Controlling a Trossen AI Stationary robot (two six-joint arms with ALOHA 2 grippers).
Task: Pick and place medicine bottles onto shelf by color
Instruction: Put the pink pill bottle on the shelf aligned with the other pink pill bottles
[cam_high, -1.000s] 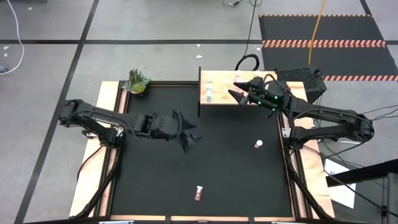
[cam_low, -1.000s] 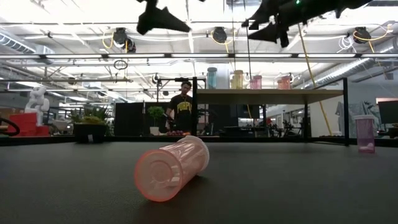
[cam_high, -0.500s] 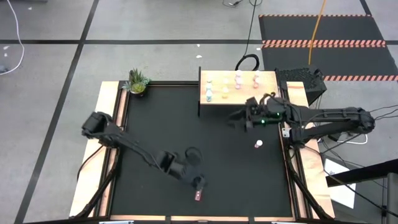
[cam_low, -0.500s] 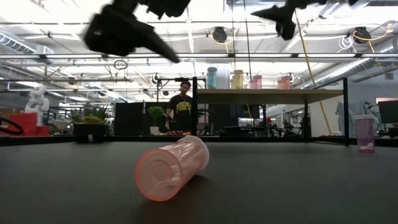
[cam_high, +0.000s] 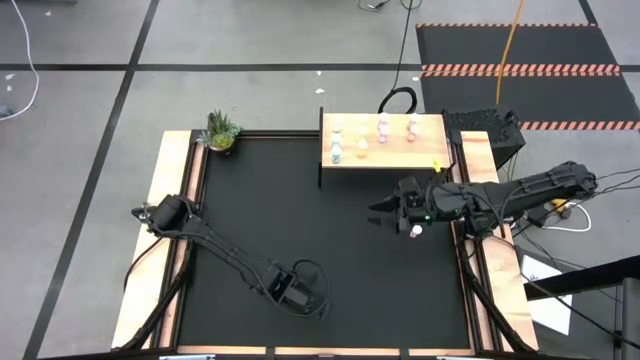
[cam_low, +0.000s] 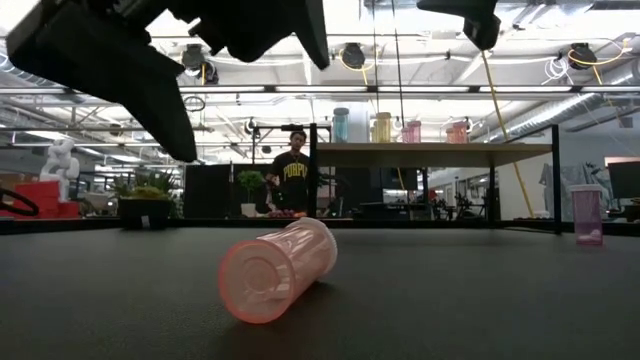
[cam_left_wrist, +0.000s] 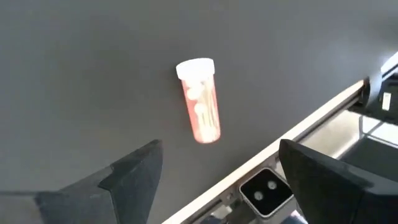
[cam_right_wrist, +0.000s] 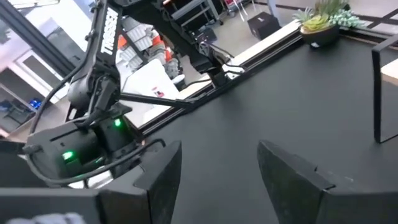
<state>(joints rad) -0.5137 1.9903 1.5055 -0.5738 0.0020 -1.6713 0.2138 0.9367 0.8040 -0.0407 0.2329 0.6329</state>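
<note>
Shelf: pale wood platform at the table's far edge, the landmark for all below; several bottles stand on top, with teal, yellow and two pink ones seen in the low view.
Left gripper: well away from the shelf, low over the table's near edge, fingers spread wide and holding nothing.
Lying bottle: pink-red body with a white cap, on its side on the black table, far from the shelf near the near edge, just ahead of the left gripper's open fingers and not touched by them.
Right gripper: in front of the shelf toward its right end, above the table, fingers parted and empty.
Standing bottle: pink with a white cap, upright on the table in front of the shelf's right end, right beside the right gripper.
Plant: small black pot at the table's far left corner, left of the shelf.
Person: stands in the room beyond the table, seen left of the shelf in the low view.
</note>
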